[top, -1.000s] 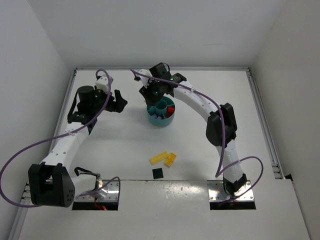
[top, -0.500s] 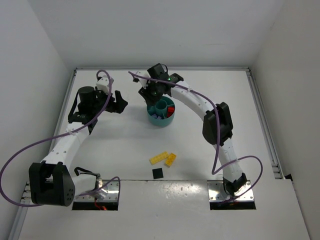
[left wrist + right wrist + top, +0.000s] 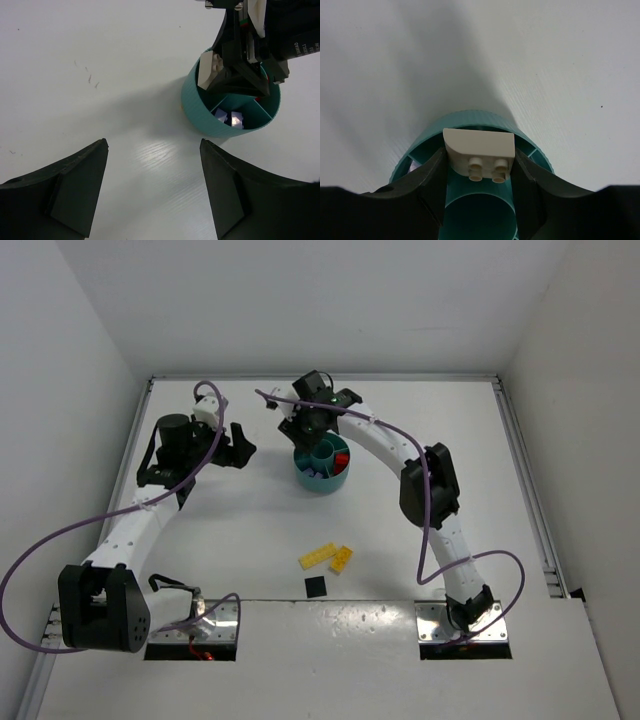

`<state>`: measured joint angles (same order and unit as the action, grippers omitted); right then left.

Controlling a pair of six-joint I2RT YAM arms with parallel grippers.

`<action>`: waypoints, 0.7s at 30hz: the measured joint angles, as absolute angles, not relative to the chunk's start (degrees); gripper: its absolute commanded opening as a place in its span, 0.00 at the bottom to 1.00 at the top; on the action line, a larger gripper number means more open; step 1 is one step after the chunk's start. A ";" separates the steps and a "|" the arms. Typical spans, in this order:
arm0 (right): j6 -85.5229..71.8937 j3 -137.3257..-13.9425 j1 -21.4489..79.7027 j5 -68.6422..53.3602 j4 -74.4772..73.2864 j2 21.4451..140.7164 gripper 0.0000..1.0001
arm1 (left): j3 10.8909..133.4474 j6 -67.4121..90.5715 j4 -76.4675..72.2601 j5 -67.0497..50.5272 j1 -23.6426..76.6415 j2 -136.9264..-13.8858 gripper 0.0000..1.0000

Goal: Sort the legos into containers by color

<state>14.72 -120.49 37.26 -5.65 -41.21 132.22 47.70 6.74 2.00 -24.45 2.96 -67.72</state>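
Drift of right gripper across the last second: small, mostly downward, with no change in jaw width. Jaws narrow, clamped on one off-white brick, four studs showing toward the wrist camera. Straight below the jaws, central cup; just beyond the fingertips, a ring section under the brick. Brick at about rim level; inside that section or just above it, impossible to tell. Reading for the task, as a judgement: final alignment over the chosen section, release not yet made, off-white brick one opening of the jaws away from sorted. Left gripper all but motionless: jaws wide, holding nothing, bare table between them, dish ahead and to their right, well apart. Counts over all views. Dish: one, with one cup and several curved sections. Grippers: two. Off-white brick: one, between the right jaws. Yellow bricks: two, side by side, touching or nearly so, on the table well to the near side of the right jaws, unsorted. Red piece: at least one, in a section to the right of the right jaws; exact number unreadable. Purple pieces: apparently two, in one section nearest the left jaws, one washed out by glare. Black square: one, flat on the table just to the near side of the yellow pair; brick or marker, impossible to say. Remaining after this drop, by judgement: the yellow pair.
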 measured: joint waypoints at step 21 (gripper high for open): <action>10.31 -116.73 36.51 -4.69 -40.40 124.57 0.59 | 44.77 -0.97 4.67 -26.28 6.85 -64.25 0.79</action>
